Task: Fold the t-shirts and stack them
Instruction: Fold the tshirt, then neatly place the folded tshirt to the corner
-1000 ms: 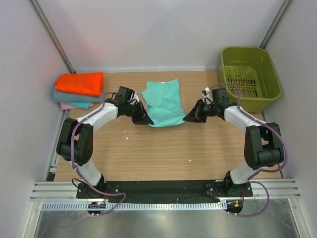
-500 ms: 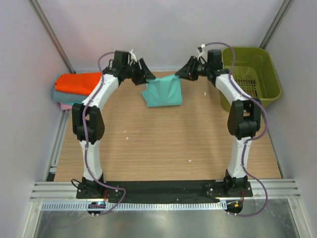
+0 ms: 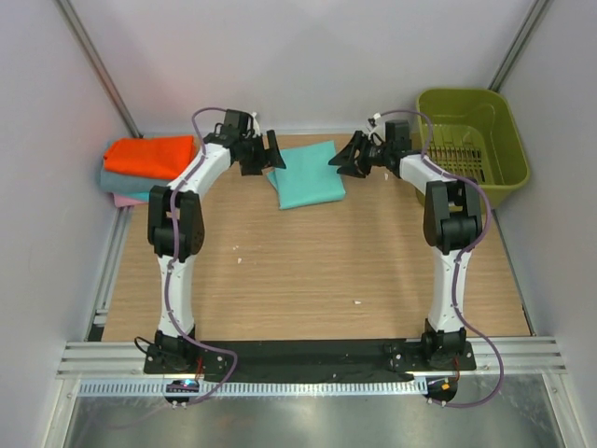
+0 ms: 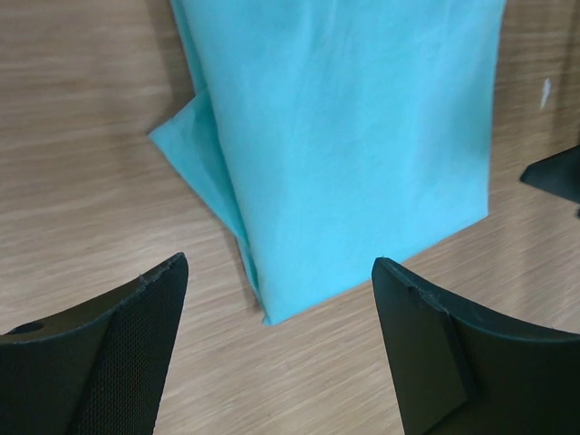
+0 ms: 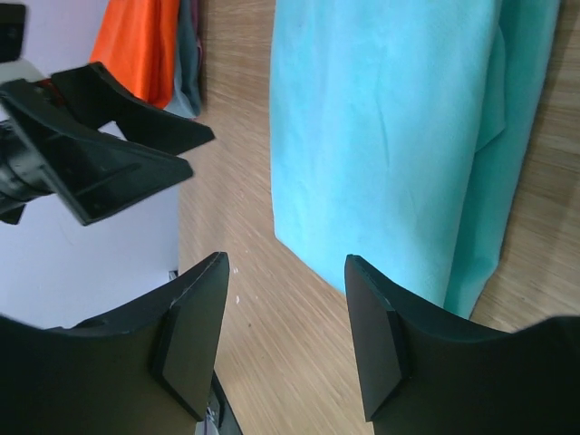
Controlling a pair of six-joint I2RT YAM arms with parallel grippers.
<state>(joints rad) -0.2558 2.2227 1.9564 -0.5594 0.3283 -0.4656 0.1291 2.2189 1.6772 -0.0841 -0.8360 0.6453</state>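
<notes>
Found the left hand with its fingers spread apart and nothing held between them, just beside the left side of the mint-green t-shirt. Found the right hand spread apart and empty too, just beside the shirt's right side, facing the left one across the cloth.

Saw, at the near edge of the table, the two bases side by side. From there the left arm and the right arm reached away toward the far edge.

Found the mint-green t-shirt lying flat on the table near the middle of the far edge, between the two hands, folded into a rough rectangle. Saw through the left wrist camera one of its corners below the gap between the fingers, with an under-layer of cloth poking out along one side. Saw through the right wrist camera another corner of it, with a doubled layer running along one edge. Could not tell whether either hand touched the cloth.

Found a stack of folded shirts by the far left corner. Made out the orange t-shirt on top, the grey-teal t-shirt under it, and the pink t-shirt at the bottom with only its edge showing.

Found an olive-green basket in the far right corner, well apart from the stack.
</notes>
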